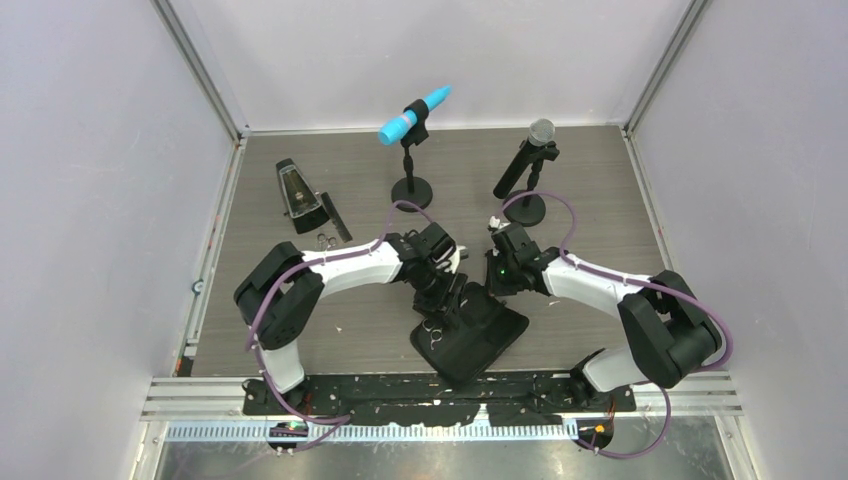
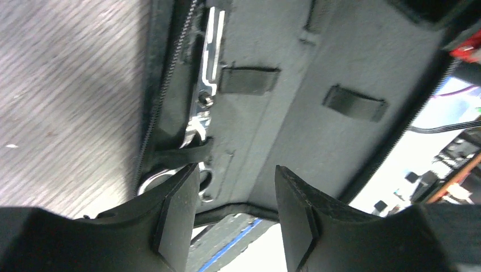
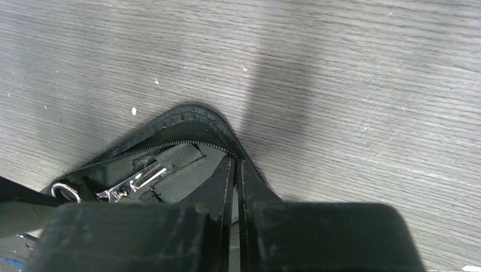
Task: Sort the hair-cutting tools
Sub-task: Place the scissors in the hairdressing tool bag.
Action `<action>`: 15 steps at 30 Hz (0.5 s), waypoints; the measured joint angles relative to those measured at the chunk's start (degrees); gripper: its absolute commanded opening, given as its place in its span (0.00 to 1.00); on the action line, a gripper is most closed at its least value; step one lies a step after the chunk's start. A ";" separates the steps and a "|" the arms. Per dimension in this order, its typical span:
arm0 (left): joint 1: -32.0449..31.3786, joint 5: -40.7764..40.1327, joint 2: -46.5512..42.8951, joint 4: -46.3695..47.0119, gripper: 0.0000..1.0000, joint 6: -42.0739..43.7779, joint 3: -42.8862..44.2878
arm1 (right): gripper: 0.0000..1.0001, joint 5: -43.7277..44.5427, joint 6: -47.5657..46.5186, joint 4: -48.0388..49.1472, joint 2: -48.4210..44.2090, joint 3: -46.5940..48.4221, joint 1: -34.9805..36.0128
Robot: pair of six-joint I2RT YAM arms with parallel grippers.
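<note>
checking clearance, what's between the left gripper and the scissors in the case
Only a black strap of the case: the left wrist view shows the scissors under an elastic strap right beside the open left gripper.

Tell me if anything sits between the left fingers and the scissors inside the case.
Only a black strap crossing the scissors near their ring handles; the blades lie bare. The left fingers hang open over the case, whose edge the right fingers pinch shut.
</note>
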 measured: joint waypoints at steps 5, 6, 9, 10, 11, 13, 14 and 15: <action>-0.31 2.43 0.07 3.45 0.57 -3.67 -0.02 | 0.05 0.26 2.34 1.68 -0.04 -0.90 -0.02; -0.33 2.60 0.07 3.78 0.58 -4.26 -0.02 | 0.07 0.20 2.49 2.21 -0.02 -0.96 -0.02; -0.20 1.88 -0.68 3.91 0.58 -5.35 -0.04 | 0.25 -0.07 2.43 3.26 -0.02 -0.98 0.00; 0.13 1.05 -1.31 3.82 0.58 -5.75 -0.15 | 0.37 -0.20 2.27 3.41 -0.02 -0.96 0.00; 0.37 0.33 -2.14 3.78 0.58 -5.92 -0.37 | 0.42 -0.17 2.14 3.43 -0.02 -0.81 0.02; 1.51 -1.90 -4.98 3.67 0.58 -5.90 -1.70 | 0.52 0.15 1.07 2.69 -0.31 0.02 0.02; 2.80 -3.28 -7.02 3.19 0.57 -5.81 -2.64 | 0.53 0.55 0.57 2.01 -0.83 0.66 0.02; 3.87 -4.15 -8.24 2.71 0.57 -5.62 -3.08 | 0.54 1.03 0.22 1.31 -1.51 1.20 0.02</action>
